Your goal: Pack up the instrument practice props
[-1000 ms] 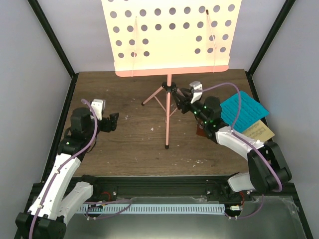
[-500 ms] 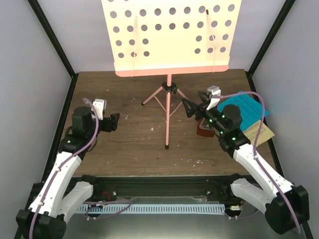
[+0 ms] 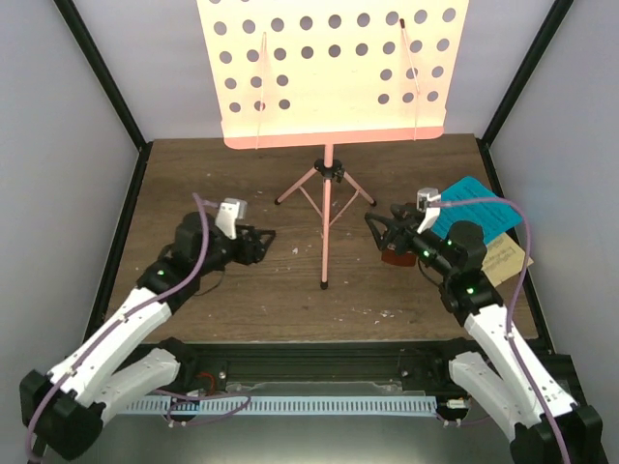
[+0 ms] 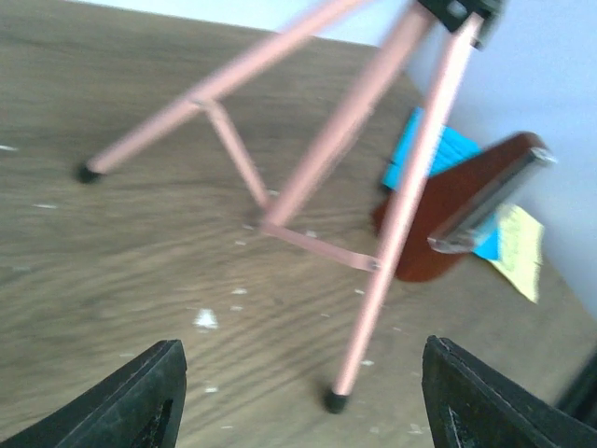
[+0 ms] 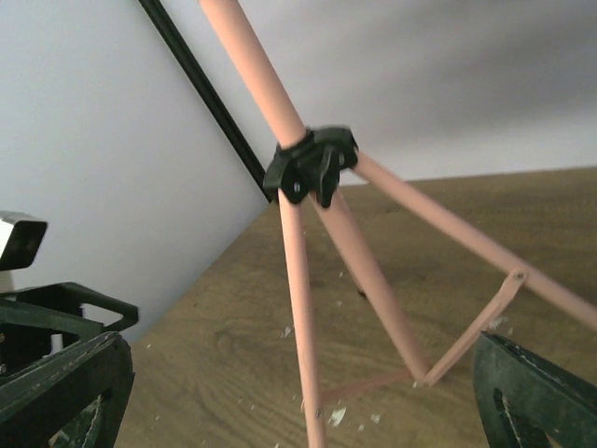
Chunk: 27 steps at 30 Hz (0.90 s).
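The pink music stand has its hole-dotted desk (image 3: 334,68) at the back, on a tripod (image 3: 327,193) in the middle of the table. My left gripper (image 3: 263,242) is open, left of the front leg; in the left wrist view that leg's foot (image 4: 333,401) stands between the fingers (image 4: 140,401), untouched. My right gripper (image 3: 379,227) is open on the tripod's right, facing the black hub (image 5: 312,168) with nothing held. The reddish-brown metronome (image 3: 395,258) stands just behind it, also in the left wrist view (image 4: 466,215). Blue (image 3: 474,208) and yellow (image 3: 505,259) sheet-music pages lie at the right.
The wooden table (image 3: 222,174) is boxed in by grey walls with black corner posts (image 3: 106,77). Small white flecks are scattered on the wood near the front. The left arm's wrist camera (image 5: 19,243) shows at the left edge of the right wrist view.
My left gripper has moved right, toward the tripod's front leg. My right gripper has drawn back from the hub toward the metronome and opened wide.
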Each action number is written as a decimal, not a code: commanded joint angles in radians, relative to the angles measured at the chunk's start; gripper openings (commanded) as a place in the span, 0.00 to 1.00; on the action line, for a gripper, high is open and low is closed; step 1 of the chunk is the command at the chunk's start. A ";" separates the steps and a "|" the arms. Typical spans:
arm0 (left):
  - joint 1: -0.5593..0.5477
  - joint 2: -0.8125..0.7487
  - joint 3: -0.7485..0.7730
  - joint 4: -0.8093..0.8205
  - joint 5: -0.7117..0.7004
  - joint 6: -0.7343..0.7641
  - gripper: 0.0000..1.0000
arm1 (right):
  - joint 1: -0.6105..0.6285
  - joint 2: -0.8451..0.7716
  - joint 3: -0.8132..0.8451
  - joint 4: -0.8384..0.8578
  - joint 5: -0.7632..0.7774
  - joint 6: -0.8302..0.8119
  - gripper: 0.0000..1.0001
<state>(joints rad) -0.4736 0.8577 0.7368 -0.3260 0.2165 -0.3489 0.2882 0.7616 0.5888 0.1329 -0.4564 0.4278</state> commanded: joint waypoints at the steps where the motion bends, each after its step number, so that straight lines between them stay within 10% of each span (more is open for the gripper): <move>1: -0.133 0.101 -0.012 0.183 -0.040 -0.143 0.71 | -0.005 -0.086 -0.034 -0.057 -0.026 0.106 1.00; 27: -0.309 0.712 0.306 0.417 -0.220 -0.045 0.59 | -0.005 -0.216 -0.115 -0.111 -0.016 0.154 1.00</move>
<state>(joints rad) -0.7685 1.5444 1.0004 0.0910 0.0700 -0.4461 0.2863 0.5728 0.4744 0.0292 -0.4717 0.5747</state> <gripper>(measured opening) 0.622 0.999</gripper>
